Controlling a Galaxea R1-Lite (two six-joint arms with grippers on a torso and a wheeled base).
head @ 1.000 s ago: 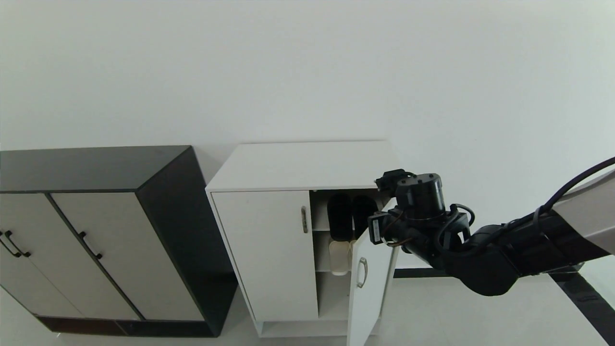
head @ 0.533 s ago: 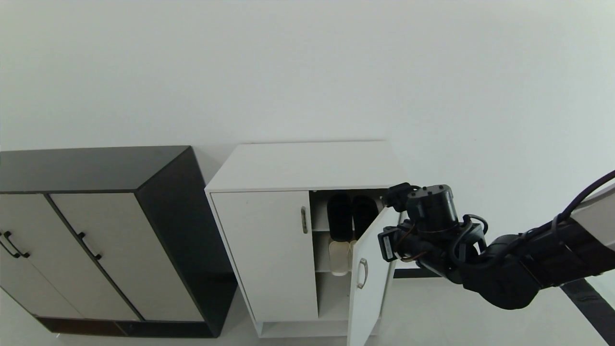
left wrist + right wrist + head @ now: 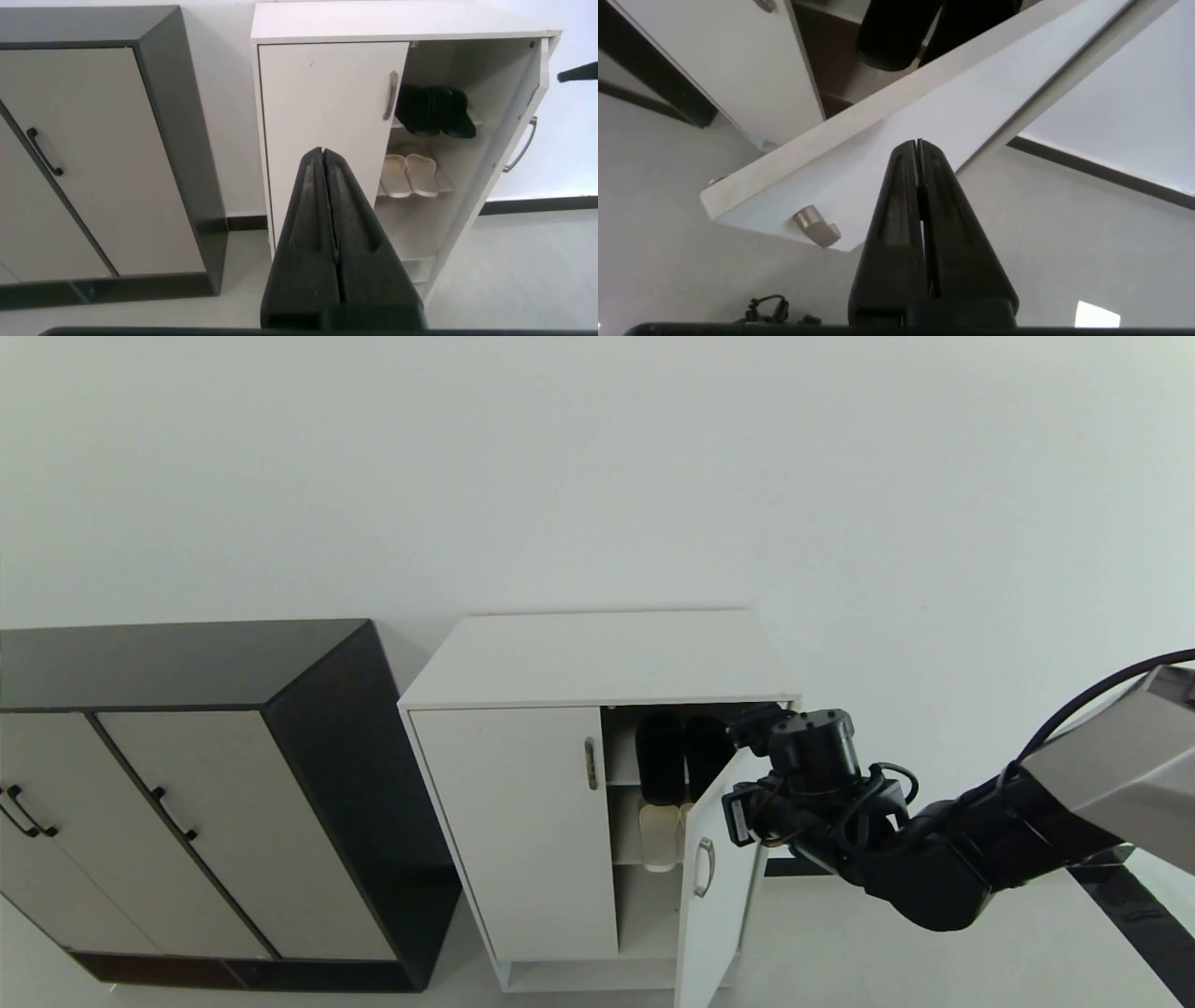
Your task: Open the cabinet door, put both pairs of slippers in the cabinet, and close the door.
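Cabinet [image 3: 597,658], white, beside a dark cabinet [image 3: 187,709]. We log its left door [image 3: 513,821] shut and its right door [image 3: 714,887] half open. Black slippers [image 3: 681,751] lie on the upper shelf, cream slippers [image 3: 658,835] on the shelf below. Our right gripper [image 3: 920,149], fingers pressed together and empty, is at the open door's outer face. Our left gripper [image 3: 322,154], likewise closed on nothing, is well back from the cabinet.

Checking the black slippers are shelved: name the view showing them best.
Left wrist view: both black slippers lie side by side inside the cabinet, unobstructed. The head view has them, but the open door cuts off one's lower end. The right wrist view catches their ends above the door's edge.
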